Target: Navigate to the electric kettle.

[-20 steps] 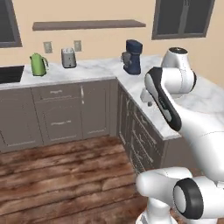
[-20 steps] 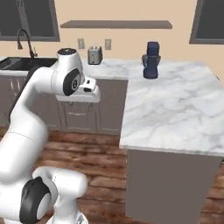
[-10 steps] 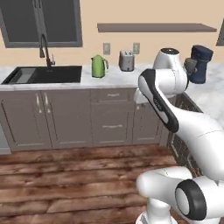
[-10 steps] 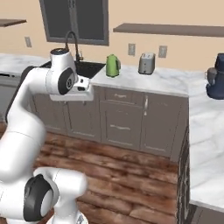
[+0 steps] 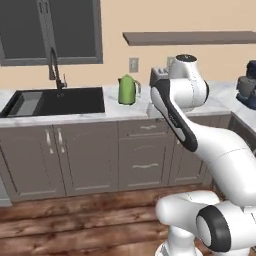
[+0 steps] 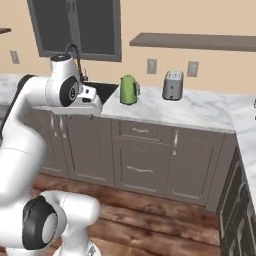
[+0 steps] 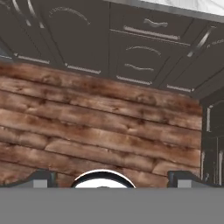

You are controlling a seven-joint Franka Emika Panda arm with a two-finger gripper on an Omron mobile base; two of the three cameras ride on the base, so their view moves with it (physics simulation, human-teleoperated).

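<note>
The lime-green electric kettle (image 5: 128,90) stands upright on the marble counter, just right of the black sink (image 5: 60,101). It sits near the middle of the right base view (image 6: 129,90), with its grey handle facing right. My arm is folded in front of the base, the hand held at about counter height, well short of the kettle. In the hand view my gripper (image 7: 113,180) points down at the wood floor and lower cabinet fronts. Its fingertips (image 7: 41,178) stand wide apart and open, with nothing between them.
A silver toaster (image 6: 172,85) stands right of the kettle. The navy blue coffee machine (image 5: 247,90) sits on the side counter at far right. Grey cabinets (image 6: 142,160) run under the counter (image 6: 200,112), a faucet (image 5: 54,67) rises behind the sink, and a shelf (image 5: 190,37) hangs above.
The whole scene has slid right and grown as the base turned left and drove closer. The kettle now sits near the centre. The arm holds the same pose.
</note>
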